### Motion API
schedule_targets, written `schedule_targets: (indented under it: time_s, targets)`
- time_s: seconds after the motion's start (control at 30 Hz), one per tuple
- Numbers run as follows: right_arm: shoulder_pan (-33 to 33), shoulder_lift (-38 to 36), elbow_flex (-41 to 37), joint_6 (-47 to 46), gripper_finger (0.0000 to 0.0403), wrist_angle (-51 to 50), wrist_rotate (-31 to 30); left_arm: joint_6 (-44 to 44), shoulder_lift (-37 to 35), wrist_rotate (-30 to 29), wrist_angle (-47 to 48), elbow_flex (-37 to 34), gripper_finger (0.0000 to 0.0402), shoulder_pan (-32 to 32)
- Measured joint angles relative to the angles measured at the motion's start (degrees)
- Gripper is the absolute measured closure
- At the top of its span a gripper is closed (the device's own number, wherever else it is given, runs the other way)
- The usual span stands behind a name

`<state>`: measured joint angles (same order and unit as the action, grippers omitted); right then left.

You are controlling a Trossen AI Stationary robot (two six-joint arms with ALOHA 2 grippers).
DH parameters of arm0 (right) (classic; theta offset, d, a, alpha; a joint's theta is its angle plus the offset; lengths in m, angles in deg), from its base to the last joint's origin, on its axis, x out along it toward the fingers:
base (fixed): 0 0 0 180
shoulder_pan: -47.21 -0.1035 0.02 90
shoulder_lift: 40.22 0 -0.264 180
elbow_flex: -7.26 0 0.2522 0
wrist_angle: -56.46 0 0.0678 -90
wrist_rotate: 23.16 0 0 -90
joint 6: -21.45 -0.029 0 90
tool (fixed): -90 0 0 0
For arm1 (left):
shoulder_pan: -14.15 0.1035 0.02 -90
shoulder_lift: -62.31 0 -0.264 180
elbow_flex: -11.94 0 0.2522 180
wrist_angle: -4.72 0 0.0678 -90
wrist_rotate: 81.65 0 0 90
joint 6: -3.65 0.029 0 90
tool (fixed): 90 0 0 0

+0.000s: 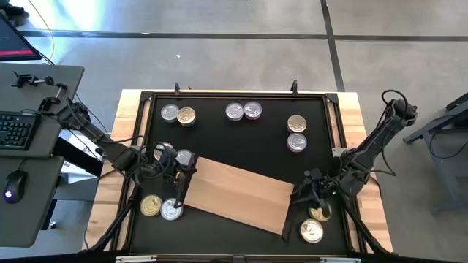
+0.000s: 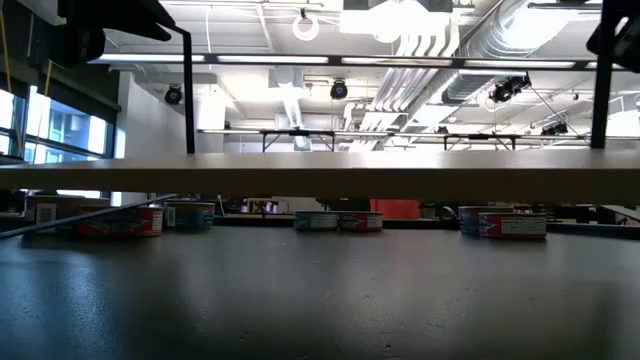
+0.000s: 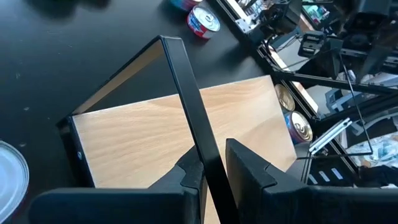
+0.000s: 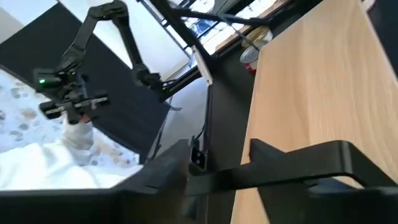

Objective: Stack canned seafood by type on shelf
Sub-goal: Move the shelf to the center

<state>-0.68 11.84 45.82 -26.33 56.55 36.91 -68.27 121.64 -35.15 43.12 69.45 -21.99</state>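
The shelf [image 1: 238, 193] is a pale wood board with a black bar frame standing up from each end. It hangs level over the black mat [image 1: 241, 146], its board edge [image 2: 320, 178] clear of it. My left gripper [image 1: 178, 179] is shut on the frame at the board's left end. My right gripper [image 1: 303, 191] is open at the frame at its right end. Several round seafood cans lie flat on the mat: a pair at the far left [image 1: 178, 115], a pair at the far middle [image 1: 243, 111], two at the right [image 1: 297, 133], and more near both grippers. My left gripper [image 3: 208, 165] pinches one straight black bar of the left end frame [image 3: 200, 146] between its two fingers, which lie across the bar. The board [image 3: 143, 137] hangs below the frame, clear of the mat. My right gripper [image 4: 211, 165] is open at a black bar of the right end frame [image 4: 323, 163], coming from the table's right side. The dark fingers and the bar merge, so the exact place of contact does not show. The board [image 4: 311, 81] stays level and lifted.
Two cans [image 1: 161, 208] lie on the mat under my left gripper, two [image 1: 184, 156] just beyond it, and two [image 1: 314, 223] by my right gripper. The mat's raised black rim [image 1: 146, 98] frames the work area. A desk with a keyboard [image 1: 14, 131] stands to the left.
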Motion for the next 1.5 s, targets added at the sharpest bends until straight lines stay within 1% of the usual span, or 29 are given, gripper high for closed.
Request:
schedule_targets:
  time_s: [0.13, 0.2, 0.27, 0.33, 0.43, 0.53, 0.6, 0.67, 0.73, 0.87, 1.0, 1.1, 1.2, 1.37, 1.5]
  targets:
    - [1.7, 0.0, 2.5, 0.9, 0.0325, -3.8, 0.2, 0.6, 0.0, -0.1, -1.0, 0.0, 0.0359, -0.3]
    - [2.2, 0.0, 5.1, 2.3, 0.0359, -6.6, 1.1, 1.4, 0.0, 0.1, -2.3, 0.0, 0.036, -0.5]
    - [3.2, -0.1, 7.8, 4.5, 0.0388, -10.0, 0.7, 2.0, 0.0, 0.2, -3.7, 0.5, 0.0364, -0.5]
    - [4.7, 0.0, 11.0, 6.8, 0.0396, -15.4, -1.4, 4.0, 0.0, 0.5, -5.7, 0.7, 0.037, -0.3]
    - [8.4, 0.0, 17.0, 6.8, 0.0392, -25.9, -1.5, 8.4, -0.1, 1.3, -8.7, 1.1, 0.0384, 0.7]
    - [12.9, 0.0, 22.9, 3.9, 0.0397, -38.8, 0.4, 11.2, -0.4, 4.1, -8.8, 2.0, 0.0397, 2.6]
    - [16.0, 0.0, 26.1, 4.2, 0.0399, -44.8, 1.7, 12.1, -0.3, 6.9, -8.5, 2.1, 0.04, 4.7]
    - [19.1, -0.1, 28.7, 6.3, 0.0397, -48.7, 3.7, 13.0, -0.3, 9.1, -8.3, 2.2, 0.04, 7.0]
    - [22.3, -0.1, 30.8, 7.2, 0.0397, -51.3, 6.9, 13.2, -0.5, 12.1, -7.7, 2.2, 0.0401, 9.5]
    - [30.7, -0.1, 32.7, 7.0, 0.0401, -55.4, 16.1, 14.2, -1.1, 21.9, -7.0, 2.1, 0.0401, 14.8]
    - [40.3, 0.0, 32.7, 7.3, 0.0401, -55.7, 28.0, 14.3, -4.7, 30.3, -6.2, 2.2, 0.0401, 20.4]
    - [47.5, 0.5, 32.7, 7.6, 0.04, -55.5, 37.6, 12.8, -7.8, 37.3, -3.5, 2.2, 0.0401, 25.5]
    - [54.7, 1.5, 32.8, 10.0, 0.04, -55.8, 45.7, 12.1, -10.3, 42.0, -0.1, 2.2, 0.0401, 31.5]
    - [63.6, 5.4, 32.8, 13.1, 0.04, -58.2, 53.2, 13.5, -11.2, 47.5, 6.6, 2.3, 0.0401, 41.6]
    - [67.7, 8.9, 32.8, 15.7, 0.04, -58.5, 57.0, 18.9, -9.7, 52.2, 7.5, 2.3, 0.0399, 47.5]
